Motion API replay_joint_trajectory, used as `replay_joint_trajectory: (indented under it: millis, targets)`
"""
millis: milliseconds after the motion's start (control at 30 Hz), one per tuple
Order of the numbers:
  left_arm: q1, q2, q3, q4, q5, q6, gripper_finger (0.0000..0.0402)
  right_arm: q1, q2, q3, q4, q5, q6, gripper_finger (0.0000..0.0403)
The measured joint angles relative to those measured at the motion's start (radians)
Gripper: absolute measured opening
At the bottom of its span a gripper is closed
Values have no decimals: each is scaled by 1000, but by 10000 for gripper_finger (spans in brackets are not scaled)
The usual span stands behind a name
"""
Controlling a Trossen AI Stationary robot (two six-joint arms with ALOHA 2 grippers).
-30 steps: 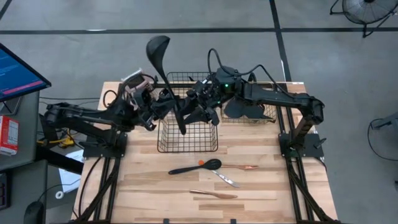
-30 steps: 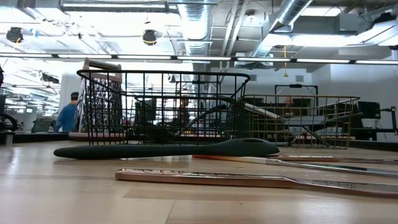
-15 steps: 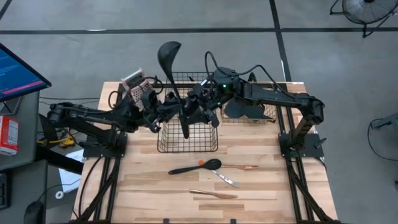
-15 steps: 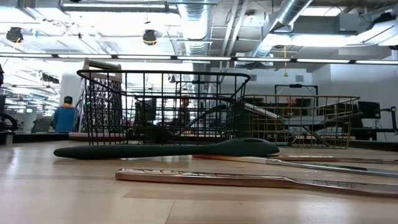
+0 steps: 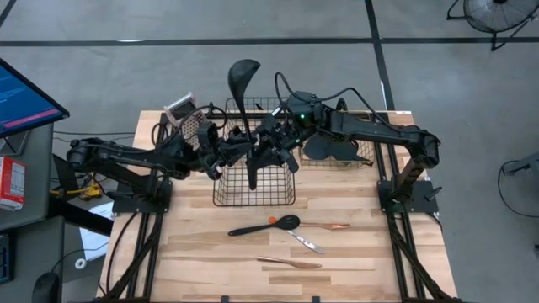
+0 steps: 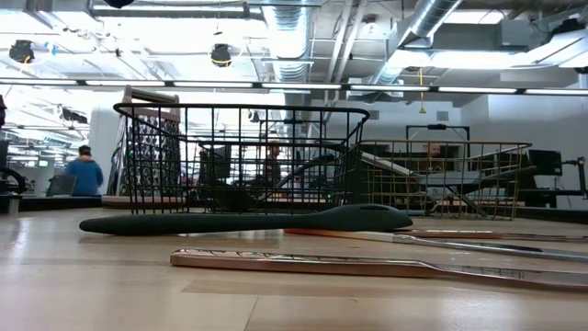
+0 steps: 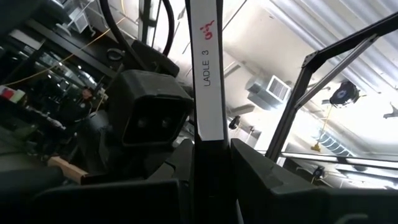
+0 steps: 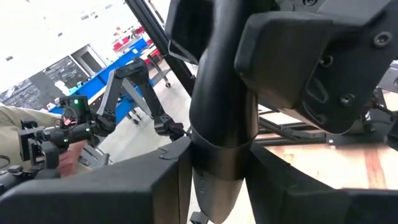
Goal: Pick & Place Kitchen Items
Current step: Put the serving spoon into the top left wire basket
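1. Toward the desk's far edge, above the black wire basket (image 5: 253,172), both claws meet on one ladle (image 5: 243,109).
2. Left gripper (image 5: 229,151) clamps its handle, long axis roughly level.
3. Right gripper (image 5: 268,145) apparently grips likewise.

In the high view the ladle (image 5: 243,109) crosses both claws, so the left claw (image 5: 238,154) and right claw (image 5: 255,152) are crowded together and their fingertips cannot be made out. The left wrist view cuts off the ladle's handle (image 7: 208,74) at the edge, bowl unseen. The right wrist view shows only a short stretch of that handle (image 8: 224,106). In the low view the ladle's bowl and both claws are out of frame above the upper edge. The far utensils in the gold basket (image 6: 447,176) are too tangled to tell apart.
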Motion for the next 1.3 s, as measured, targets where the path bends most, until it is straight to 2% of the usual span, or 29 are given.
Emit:
replay_joint_trajectory:
  millis: [133, 267, 367, 667, 967, 1133, 1300]
  targets:
    - [0, -2, 0, -9, -1, 3, 63, 1, -6, 0, -8, 6, 3, 103]
    - [0, -7, 2, -13, -7, 10, 95, -2, -32, -3, -39, 24, 14, 99]
    - [0, -7, 2, -18, -2, 13, 121, -10, -66, -4, -61, 26, 12, 70]
    - [0, -11, 2, -119, -5, 13, 180, -37, -150, -3, -159, 45, -15, 68]
    - [0, -12, 1, -198, -9, 13, 188, -110, -248, -1, -395, 113, -97, 45]
    - [2, -11, 0, -263, -9, 19, 187, -159, -266, -1, -531, 127, -136, 3]
    - [59, -11, 0, -321, -27, 82, 187, -182, -235, 0, -583, 158, -179, 12]
